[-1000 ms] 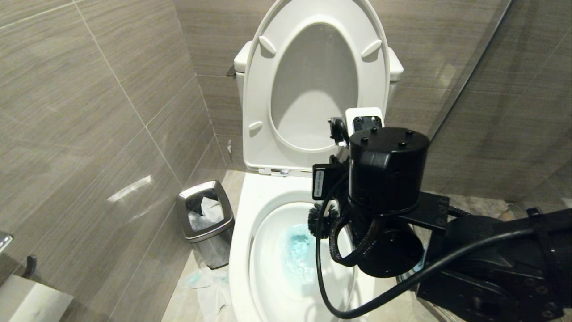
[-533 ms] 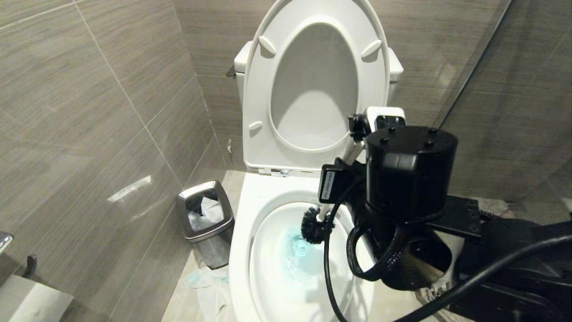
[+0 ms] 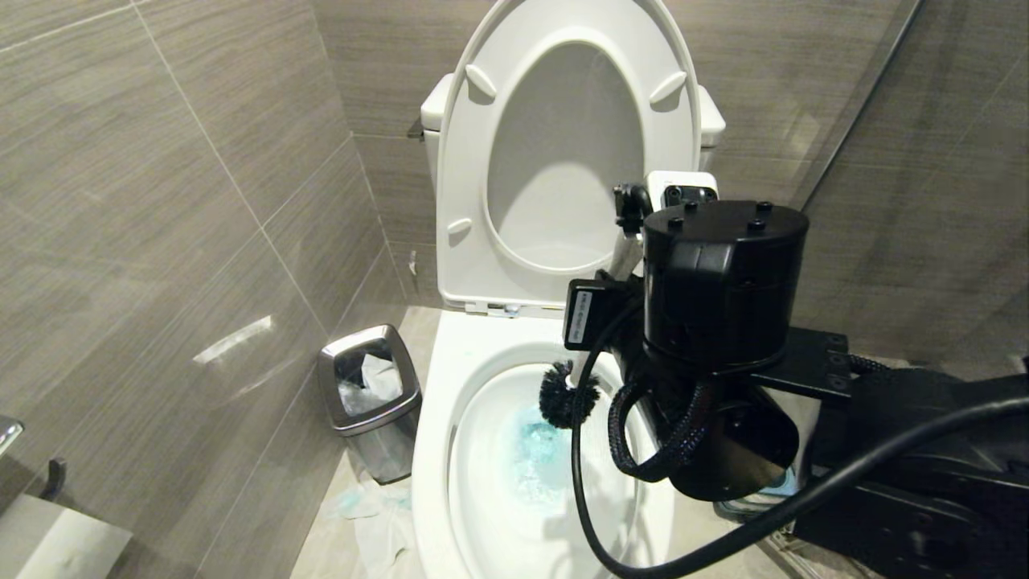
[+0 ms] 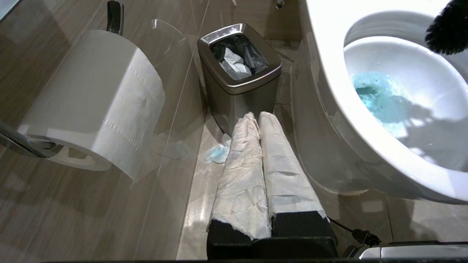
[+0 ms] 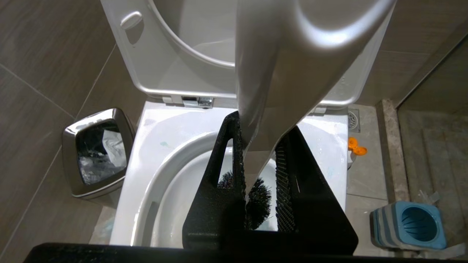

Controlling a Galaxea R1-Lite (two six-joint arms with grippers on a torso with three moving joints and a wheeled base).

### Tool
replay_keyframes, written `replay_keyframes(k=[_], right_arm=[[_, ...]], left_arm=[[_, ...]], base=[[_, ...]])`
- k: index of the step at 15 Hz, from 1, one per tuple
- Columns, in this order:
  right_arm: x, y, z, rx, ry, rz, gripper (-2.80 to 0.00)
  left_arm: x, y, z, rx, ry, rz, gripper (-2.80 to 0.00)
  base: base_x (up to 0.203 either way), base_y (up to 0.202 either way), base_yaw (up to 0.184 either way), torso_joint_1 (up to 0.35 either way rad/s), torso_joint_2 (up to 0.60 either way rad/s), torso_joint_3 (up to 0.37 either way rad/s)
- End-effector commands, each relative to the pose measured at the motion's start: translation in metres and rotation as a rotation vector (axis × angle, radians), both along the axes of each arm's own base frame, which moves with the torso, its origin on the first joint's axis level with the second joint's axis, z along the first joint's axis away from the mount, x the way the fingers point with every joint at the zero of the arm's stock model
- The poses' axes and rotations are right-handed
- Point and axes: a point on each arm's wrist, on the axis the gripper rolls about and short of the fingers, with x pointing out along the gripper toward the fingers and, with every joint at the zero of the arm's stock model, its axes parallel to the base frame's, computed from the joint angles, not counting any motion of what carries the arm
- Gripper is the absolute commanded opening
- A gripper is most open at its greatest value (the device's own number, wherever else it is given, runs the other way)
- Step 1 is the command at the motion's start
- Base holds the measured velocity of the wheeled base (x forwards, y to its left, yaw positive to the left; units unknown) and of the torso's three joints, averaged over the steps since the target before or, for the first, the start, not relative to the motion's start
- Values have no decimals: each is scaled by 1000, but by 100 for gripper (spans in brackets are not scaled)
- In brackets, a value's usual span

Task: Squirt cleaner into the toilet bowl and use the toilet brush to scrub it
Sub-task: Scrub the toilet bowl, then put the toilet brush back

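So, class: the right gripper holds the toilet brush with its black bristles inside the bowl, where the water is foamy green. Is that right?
Not quite. The right gripper does hold the toilet brush inside the toilet bowl, but the foamy water is blue, not green, as the left wrist view shows.

You see a steel waste bin (image 3: 370, 398) on the floor by the tiled wall (image 3: 161, 201), crumpled paper (image 3: 378, 515) beside it

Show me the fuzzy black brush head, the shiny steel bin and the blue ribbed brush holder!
fuzzy black brush head (image 3: 567, 396), head view, on its bristles above the blue water.
shiny steel bin (image 3: 384, 450), head view, on its side wall.
blue ribbed brush holder (image 5: 389, 223), right wrist view, on its ribbed side.
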Motion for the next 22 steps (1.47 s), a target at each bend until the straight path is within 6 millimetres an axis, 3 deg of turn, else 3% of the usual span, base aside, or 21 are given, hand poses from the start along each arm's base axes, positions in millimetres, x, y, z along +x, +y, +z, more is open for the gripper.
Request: replay_keyframes(k=[1, 6, 9, 18, 22], right_arm=[[2, 4, -14, -6, 26, -6, -280], [4, 6, 11, 23, 3, -8, -280], [3, 5, 9, 6, 11, -14, -280], [-11, -23, 36, -50, 37, -36, -280], [-1, -40, 49, -59, 41, -100, -280]], left_arm=[[0, 0, 0, 0, 0, 1, -280], [0, 0, 0, 0, 0, 1, -280], [0, 0, 0, 0, 0, 1, -280], [0, 0, 0, 0, 0, 0, -280], [0, 0, 0, 0, 0, 0, -280]], base=[[0, 0, 0, 0, 0, 0], [0, 0, 0, 0, 0, 0], [0, 0, 0, 0, 0, 0], [0, 0, 0, 0, 0, 0], [0, 0, 0, 0, 0, 0]])
